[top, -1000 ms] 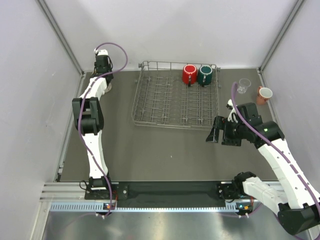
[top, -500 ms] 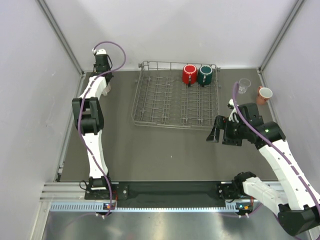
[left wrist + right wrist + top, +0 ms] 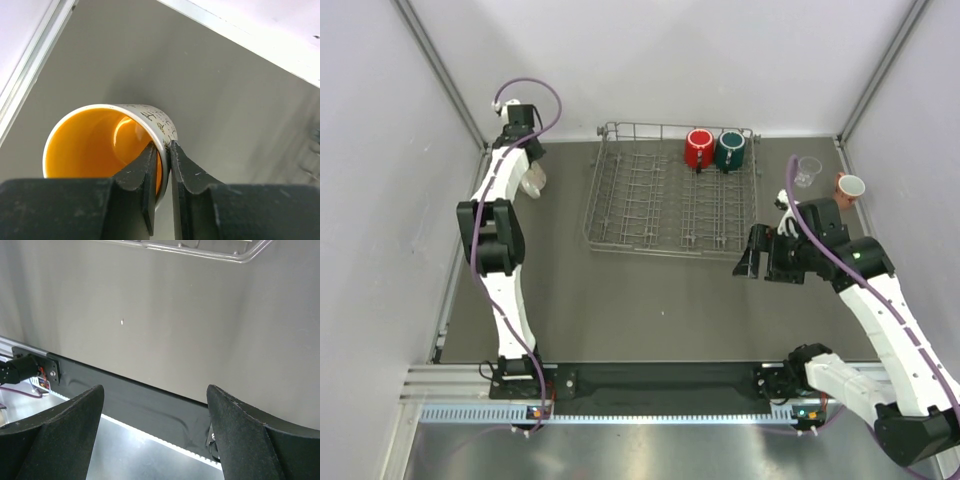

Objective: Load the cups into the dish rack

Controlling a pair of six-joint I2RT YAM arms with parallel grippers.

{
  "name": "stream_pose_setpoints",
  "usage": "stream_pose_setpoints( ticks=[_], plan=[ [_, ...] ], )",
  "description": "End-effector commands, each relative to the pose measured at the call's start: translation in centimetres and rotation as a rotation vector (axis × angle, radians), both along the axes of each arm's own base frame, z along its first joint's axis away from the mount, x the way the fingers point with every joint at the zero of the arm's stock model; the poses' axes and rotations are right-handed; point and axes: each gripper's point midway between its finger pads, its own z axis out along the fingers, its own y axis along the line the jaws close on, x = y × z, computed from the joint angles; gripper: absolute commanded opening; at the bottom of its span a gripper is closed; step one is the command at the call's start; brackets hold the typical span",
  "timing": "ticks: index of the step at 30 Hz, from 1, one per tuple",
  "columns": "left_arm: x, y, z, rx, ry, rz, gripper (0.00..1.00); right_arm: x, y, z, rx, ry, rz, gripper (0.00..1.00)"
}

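Left gripper (image 3: 162, 145) pinches speckled mug (image 3: 90, 145) rim, markings illegible, maybe lettering; right gripper (image 3: 155, 391) spread wide

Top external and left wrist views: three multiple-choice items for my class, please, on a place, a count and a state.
1. Where are the red mug and dark green mug?
A) on the table
B) far right corner of the dish rack
C) its near left corner

2. Cups in the rack?
A) two
B) none
C) four

3. The left hand is:
A) open over the rack
B) open on the table
C) shut on the rim of the speckled mug

Answers:
1 B: both sit at its far rail, right end.
2 A: only those two are inside.
3 C: one finger is inside the wall, one outside.
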Motion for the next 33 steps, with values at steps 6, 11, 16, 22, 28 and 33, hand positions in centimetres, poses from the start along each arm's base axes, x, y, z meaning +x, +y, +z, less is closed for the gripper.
stream_pose_setpoints(
  ticks=[6, 11, 16, 22, 28, 33],
  plan=[
    [-3.0, -0.8, 12.9, -0.038, -0.246, 0.069, 0.0, 0.4, 0.3, 1.8, 0.013, -0.066, 0.039, 0.83],
    [-5.2, -1.6, 14.9, -0.089, -0.288, 0.058, 0.0, 0.6, 0.4, 2.5, 0.018, -0.081, 0.04, 0.83],
    [-8.4, -3.7, 18.4, -0.197, -0.385, 0.007, 0.0, 1.1, 1.2, 2.6, 0.053, -0.07, 0.057, 0.84],
    [-13.3, -6.6, 24.9, -0.358, -0.572, -0.095, 0.0, 2.9, 3.6, 4.0, 0.155, -0.099, 0.116, 0.84],
    [-19.1, -9.9, 30.3, -0.529, -0.743, -0.241, 0.0, 4.9, 8.0, 7.5, 0.366, -0.133, 0.229, 0.83],
    [-23.5, -14.5, 32.5, -0.833, -0.815, -0.376, 0.0, 5.6, 11.5, 12.1, 0.569, -0.218, 0.326, 0.84]
  ],
)
